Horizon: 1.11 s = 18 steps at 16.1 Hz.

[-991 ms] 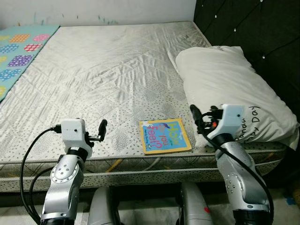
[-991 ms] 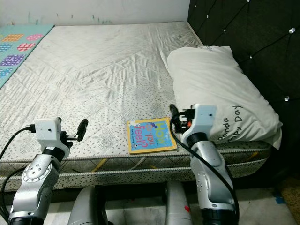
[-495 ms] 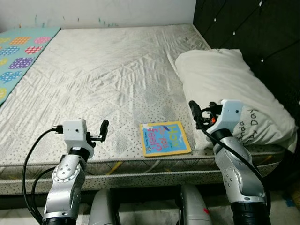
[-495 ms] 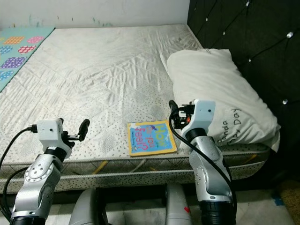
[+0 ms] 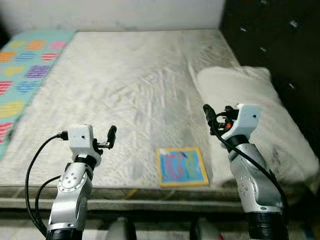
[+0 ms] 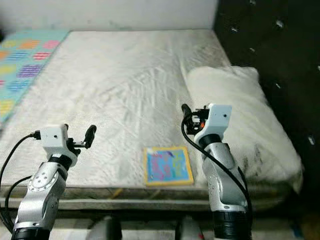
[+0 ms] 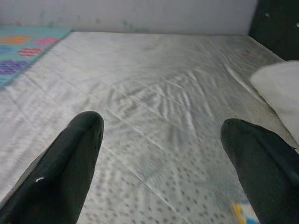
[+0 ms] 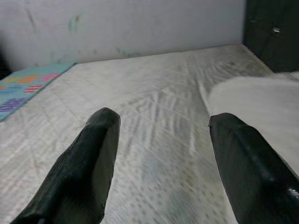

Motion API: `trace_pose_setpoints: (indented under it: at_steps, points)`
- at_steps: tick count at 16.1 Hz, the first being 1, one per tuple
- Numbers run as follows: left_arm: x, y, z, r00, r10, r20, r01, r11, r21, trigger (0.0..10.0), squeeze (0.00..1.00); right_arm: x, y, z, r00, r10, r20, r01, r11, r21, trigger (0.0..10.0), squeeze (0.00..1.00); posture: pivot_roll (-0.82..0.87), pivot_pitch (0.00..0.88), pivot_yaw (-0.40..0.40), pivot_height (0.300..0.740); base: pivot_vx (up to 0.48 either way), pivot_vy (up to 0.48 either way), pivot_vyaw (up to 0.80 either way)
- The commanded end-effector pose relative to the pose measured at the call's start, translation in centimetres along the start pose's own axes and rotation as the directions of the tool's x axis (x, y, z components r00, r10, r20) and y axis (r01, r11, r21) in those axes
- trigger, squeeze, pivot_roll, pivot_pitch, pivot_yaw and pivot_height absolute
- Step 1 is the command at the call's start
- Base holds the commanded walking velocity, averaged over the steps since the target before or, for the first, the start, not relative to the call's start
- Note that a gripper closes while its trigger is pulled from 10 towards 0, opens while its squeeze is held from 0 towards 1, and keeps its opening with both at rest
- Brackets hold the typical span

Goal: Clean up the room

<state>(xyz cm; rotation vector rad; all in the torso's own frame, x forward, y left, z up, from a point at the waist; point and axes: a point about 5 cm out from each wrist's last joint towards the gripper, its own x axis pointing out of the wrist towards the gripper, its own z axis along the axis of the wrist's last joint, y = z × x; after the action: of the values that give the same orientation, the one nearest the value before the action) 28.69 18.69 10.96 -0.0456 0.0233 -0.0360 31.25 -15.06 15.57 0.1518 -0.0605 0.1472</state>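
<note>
Bed (image 5: 135,75): pale grey-white quilted mattress, dotted near edge. Book (image 5: 181,166): blue cover, yellow border, pink and green lettering. Pillow (image 5: 260,120): cream with dark script. Far-left blanket (image 5: 25,75): turquoise with multicoloured patches. Headboard (image 5: 280,40): black, tufted.

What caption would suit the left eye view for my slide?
Both pincers, left and right, open above a bare mattress, with a picture book near its front edge beside a white pillow.

A home bedroom here: wide bare quilted white mattress (image 5: 130,85), plump cream pillow (image 5: 250,115) on the right, black tufted headboard (image 5: 280,40) behind it.
</note>
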Motion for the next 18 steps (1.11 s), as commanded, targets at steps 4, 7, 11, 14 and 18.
trace_pose_setpoints:
  at_steps: [4, 7, 11, 14, 18]
  points:
    - [0.07, 0.23, -0.05, 1.000, 0.012, -0.002, -0.012, 1.000, 0.003, 10.0, 0.00, 0.15, -0.08, 0.06, 1.000, -0.011, 0.007, 0.011, 1.000, 0.002, 10.0, 0.00, -0.14, 0.000, 0.035, 0.740, 0.000, 0.000, 0.00]
    - [0.12, 0.23, -0.12, 1.000, 0.016, -0.012, -0.017, 0.999, -0.035, 10.0, 0.00, 0.07, -0.19, -0.05, 1.000, -0.015, 0.005, 0.015, 1.000, -0.002, 10.0, 0.00, -0.14, 0.000, 0.034, 0.740, 0.000, 0.000, 0.00]
    - [0.13, 0.23, -0.35, 0.999, 0.016, -0.029, -0.018, 0.998, -0.060, 10.0, 0.00, -0.17, -0.42, -0.18, 1.000, -0.027, -0.002, 0.027, 1.000, -0.005, 10.0, 0.00, -0.15, 0.000, 0.026, 0.740, 0.000, 0.000, 0.00]
    - [0.13, 0.19, -0.37, 0.999, 0.013, -0.030, -0.015, 0.998, -0.066, 10.0, 0.00, -0.21, -0.34, -0.32, 1.000, -0.030, -0.006, 0.030, 1.000, 0.003, 10.0, 0.00, -0.15, 0.000, 0.025, 0.740, 0.000, 0.184, 0.00]
    - [0.15, 0.16, -0.46, 0.999, 0.009, -0.040, -0.011, 0.998, -0.069, 10.0, 0.00, -0.27, -0.24, -0.40, 1.000, -0.028, -0.008, 0.028, 1.000, 0.007, 10.0, 0.00, -0.15, 0.000, 0.027, 0.740, 0.000, 0.393, -0.54]
